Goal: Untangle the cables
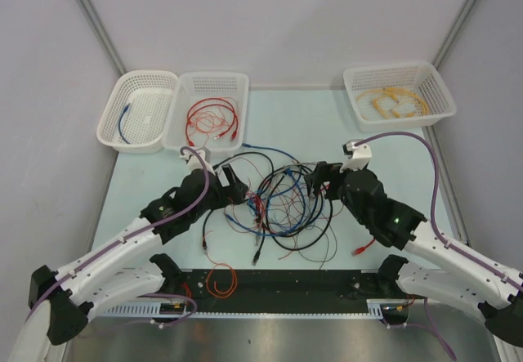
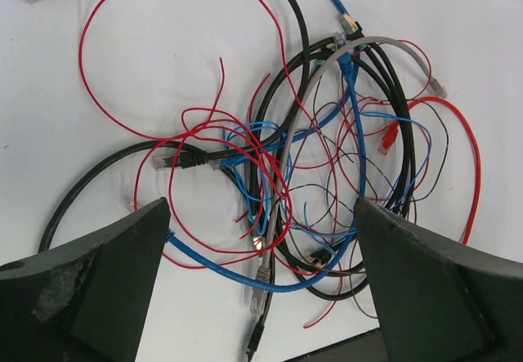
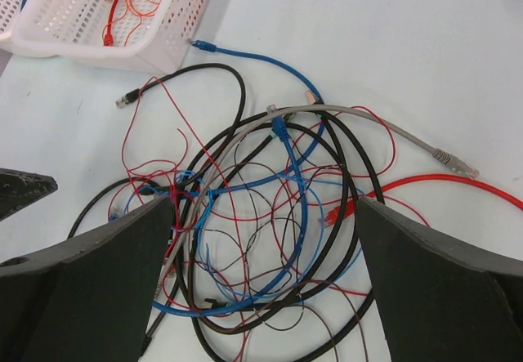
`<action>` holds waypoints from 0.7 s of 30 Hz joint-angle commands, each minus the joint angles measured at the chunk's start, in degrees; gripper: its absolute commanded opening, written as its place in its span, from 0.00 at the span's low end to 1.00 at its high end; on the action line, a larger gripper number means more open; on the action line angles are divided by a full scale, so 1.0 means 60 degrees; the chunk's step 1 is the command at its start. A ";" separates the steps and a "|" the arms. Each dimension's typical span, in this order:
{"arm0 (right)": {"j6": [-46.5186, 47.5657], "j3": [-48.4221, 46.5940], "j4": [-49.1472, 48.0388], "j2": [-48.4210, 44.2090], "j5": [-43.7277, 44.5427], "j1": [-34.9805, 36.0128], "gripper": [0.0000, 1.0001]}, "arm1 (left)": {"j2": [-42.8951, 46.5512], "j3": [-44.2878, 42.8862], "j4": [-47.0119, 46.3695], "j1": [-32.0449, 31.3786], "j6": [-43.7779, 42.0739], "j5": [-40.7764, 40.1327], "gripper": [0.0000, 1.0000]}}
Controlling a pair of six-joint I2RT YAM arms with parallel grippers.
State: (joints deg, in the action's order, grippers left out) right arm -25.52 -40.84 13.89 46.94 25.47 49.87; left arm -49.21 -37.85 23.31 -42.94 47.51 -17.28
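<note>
While the cables [image 1: 282, 207] lie knotted in the middle of the bench [image 1: 302, 125], the left tool [image 1: 227, 189] and right tool [image 1: 321, 181] flank the heap, both spread wide, holding nothing. Best pinch one loose end, like the grey cable [image 3: 409, 140] on top, and draw slowly.

Cables [image 1: 282, 203]: smooth, slightly glossy plastic jackets, clear plastic plugs. Far baskets [image 1: 384, 68]: white perforated plastic. Table [image 1: 302, 125]: matt, smooth pale-green top. Left gripper [image 2: 261, 207] fingers [image 2: 98, 297]: matt black, one scuffed grey.
</note>
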 commanded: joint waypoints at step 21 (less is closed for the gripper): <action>-0.0420 -0.0137 0.0864 0.2679 -0.1664 -0.1585 0.87 | -0.0968 -0.0226 0.0041 0.0037 -0.1370 0.1151 0.94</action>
State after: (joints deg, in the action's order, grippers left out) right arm -26.28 -40.84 17.65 60.25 20.25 46.04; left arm -54.48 -37.85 24.27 -42.92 40.93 -12.19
